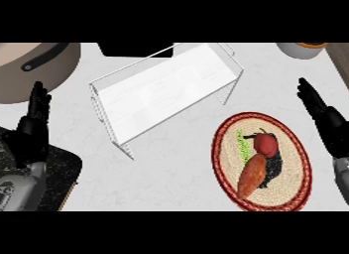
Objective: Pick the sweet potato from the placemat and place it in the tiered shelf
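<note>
While the left hand stands near the view's left edge with its fingers straight and upright, grasping nothing, a round beige pan with a black handle lies beyond it in the top corner. Under that forearm sits a black speckled board. Further right, the white wire tiered shelf stands slantwise on the pale desk. Right of the shelf and apart from it lies the oval woven placemat with a red rim (a dark figure is printed on it). The orange sweet potato lies on the placemat, its upper end touching a red vegetable with a dark stem. A cup stands at the top right. The right hand shows near the right edge, fingers straight and spread wide of any object, near the placemat but not touching it.
</note>
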Robot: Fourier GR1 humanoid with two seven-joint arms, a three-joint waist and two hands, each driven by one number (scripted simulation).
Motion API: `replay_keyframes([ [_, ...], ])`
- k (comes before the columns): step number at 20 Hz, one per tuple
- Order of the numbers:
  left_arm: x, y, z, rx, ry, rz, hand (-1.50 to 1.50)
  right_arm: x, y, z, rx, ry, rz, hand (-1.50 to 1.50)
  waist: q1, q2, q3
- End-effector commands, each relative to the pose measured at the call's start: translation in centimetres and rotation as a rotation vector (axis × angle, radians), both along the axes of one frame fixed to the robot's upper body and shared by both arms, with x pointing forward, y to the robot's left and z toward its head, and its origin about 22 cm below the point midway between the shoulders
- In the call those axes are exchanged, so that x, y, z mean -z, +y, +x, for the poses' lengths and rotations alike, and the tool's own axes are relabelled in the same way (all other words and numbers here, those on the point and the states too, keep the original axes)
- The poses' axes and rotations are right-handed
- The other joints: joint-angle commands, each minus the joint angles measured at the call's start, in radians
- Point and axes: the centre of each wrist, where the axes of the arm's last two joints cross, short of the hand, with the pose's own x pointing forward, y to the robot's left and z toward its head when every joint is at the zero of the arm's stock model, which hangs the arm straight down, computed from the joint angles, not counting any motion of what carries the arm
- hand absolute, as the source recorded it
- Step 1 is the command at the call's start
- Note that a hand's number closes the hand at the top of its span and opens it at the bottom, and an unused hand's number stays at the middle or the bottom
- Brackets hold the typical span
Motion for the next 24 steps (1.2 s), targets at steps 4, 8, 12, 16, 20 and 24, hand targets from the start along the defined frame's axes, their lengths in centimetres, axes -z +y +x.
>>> replay_keyframes([
  [4,4.4,2.0,-3.4,-0.052,0.329,-0.158,0.0,-0.8,-4.2,-4.1,0.437,-0.147,-0.053,1.5,-0.114,-0.016,0.018],
  [8,7.2,0.6,-5.8,-0.041,0.478,-0.301,0.0,5.0,-11.1,-11.7,0.871,0.199,-0.217,1.5,-0.177,0.002,0.015],
  [12,6.5,0.2,-5.3,0.035,0.541,-0.337,0.0,7.1,-6.1,-16.2,1.01,0.113,0.023,-1.5,-0.115,-0.009,0.02],
  [16,5.7,1.7,-5.4,0.087,0.56,-0.326,0.0,5.2,-1.8,-21.8,0.849,0.072,0.013,-1.5,-0.069,-0.003,0.019],
  [20,4.2,-1.0,-4.5,0.124,0.553,-0.314,0.0,1.6,0.8,-23.9,0.723,0.128,0.018,-1.5,-0.037,0.002,0.02],
  [24,4.1,-0.7,-4.1,0.164,0.575,-0.321,0.0,-2.9,2.9,-24.4,0.659,0.186,0.027,-1.5,-0.02,0.007,0.019],
])
